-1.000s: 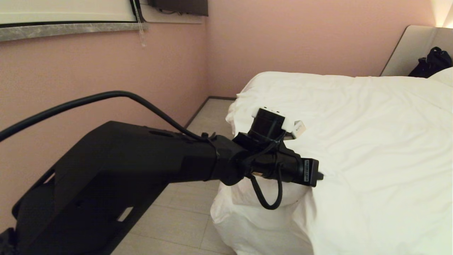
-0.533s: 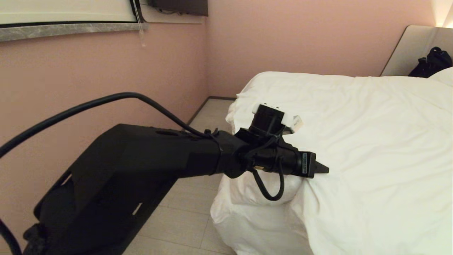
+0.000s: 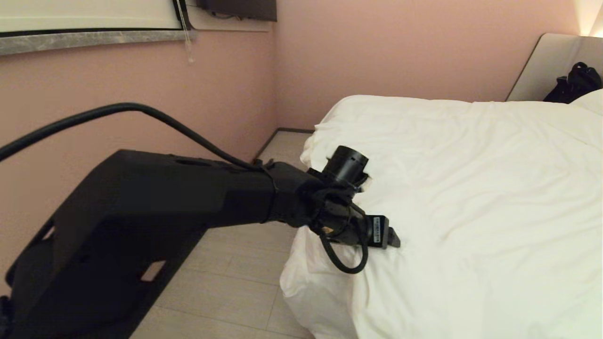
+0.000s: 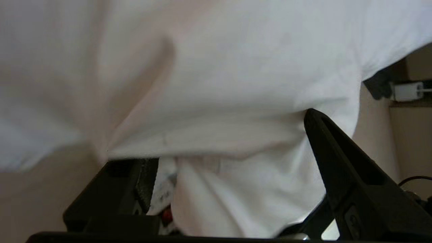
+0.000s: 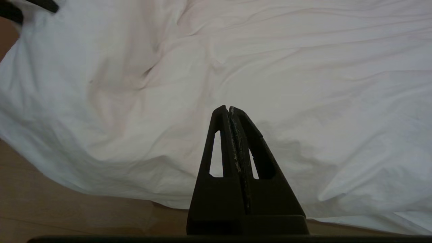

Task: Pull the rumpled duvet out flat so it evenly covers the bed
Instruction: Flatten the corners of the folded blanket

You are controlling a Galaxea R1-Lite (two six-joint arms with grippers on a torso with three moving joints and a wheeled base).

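While the head view looks down over the bed (image 3: pixel 541 61), the duvet (image 3: pixel 471 188) fills the right half of the picture, from about 1 o'clock down to 5 o'clock, and its corner hangs over the bed's near left corner at about 6 o'clock. The left gripper (image 3: pixel 393 239) is at the centre, at the end of the black arm that comes in from 8 o'clock, and it sits on the duvet's corner edge. From here I cannot tell how its fingers stand. A black bag (image 3: pixel 574 82) lies near the headboard at 2 o'clock.

In the left wrist view, the left gripper (image 4: pixel 233 138) has its jaws spread wide. One finger (image 4: pixel 341 168) is at 4 o'clock and the other at 7 o'clock. A fold of the duvet (image 4: pixel 216 84) lies loose between them and bulges across the whole upper part.

In the right wrist view, the right gripper (image 5: pixel 229 111) is closed, fingertips pressed together with nothing between them. It hangs above the duvet (image 5: pixel 270 67), which spreads from 9 o'clock over 12 to 3 o'clock, and the floor (image 5: pixel 67 209) shows at 7 o'clock.
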